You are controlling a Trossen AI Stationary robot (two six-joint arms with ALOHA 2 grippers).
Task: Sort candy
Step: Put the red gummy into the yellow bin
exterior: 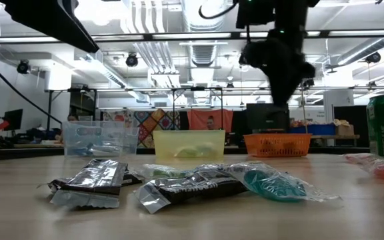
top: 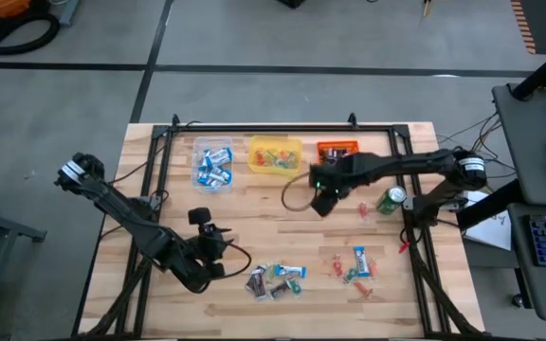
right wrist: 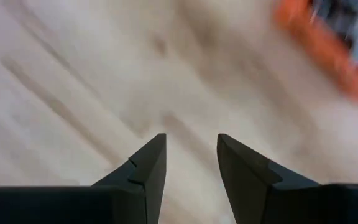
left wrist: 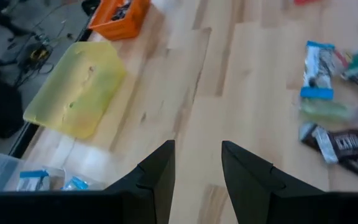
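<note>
The candy (top: 275,278) is seen scattered on the wooden table (top: 254,213) in two loose clusters near the front edge: dark brown and blue-and-white wrappers in one, small red and green pieces with a blue-and-white bar (top: 361,261) in the other. More blue-and-white sweets are held in the clear tub (top: 213,164), light pieces in the yellow tub (top: 274,154), dark ones in the orange tub (top: 336,150). A green can (top: 391,199) is stood beside the right arm. The left gripper (left wrist: 196,163) is held well above bare wood beside the front cluster, fingers parted, nothing between them. The right gripper (right wrist: 190,155) is hung just in front of the orange tub, fingers likewise apart and empty. A workshop with ceiling lights is glimpsed behind.
</note>
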